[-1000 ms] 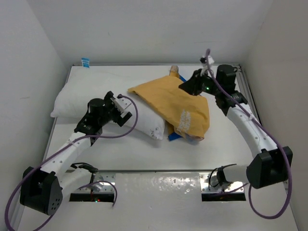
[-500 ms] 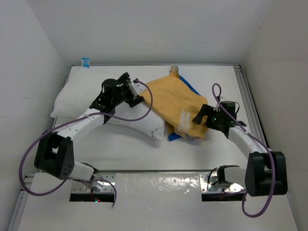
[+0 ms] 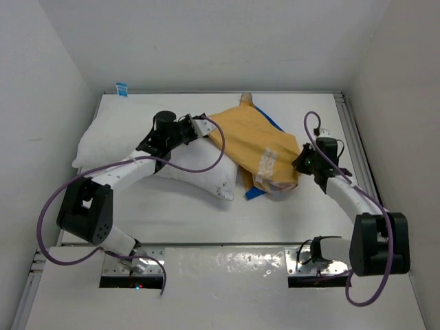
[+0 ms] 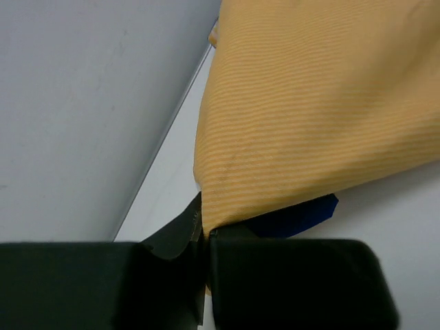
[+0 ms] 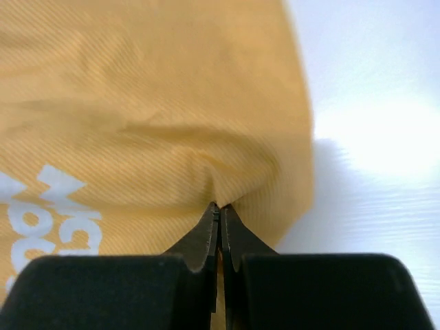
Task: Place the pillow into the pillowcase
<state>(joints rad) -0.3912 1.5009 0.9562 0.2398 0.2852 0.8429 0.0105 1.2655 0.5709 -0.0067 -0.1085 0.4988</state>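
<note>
Both clamped on pillowcase (image 3: 254, 148) (orange side up): left gripper (image 3: 206, 128) at left edge, right gripper (image 3: 297, 163) at right.

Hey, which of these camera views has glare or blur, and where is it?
Right wrist view: the white table beside the orange-yellow fabric pillowcase is blown out. Left wrist view: the black left gripper is dark and soft, the fabric weave sharp. Top view: glare speckles the metal strip at the near edge.

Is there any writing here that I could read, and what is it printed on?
White block letters on the orange pillowcase: cut off at the picture's edge, no whole word readable.
Same letters seen from above: too small to read.
Blue tag by the back wall: too small to read.
</note>
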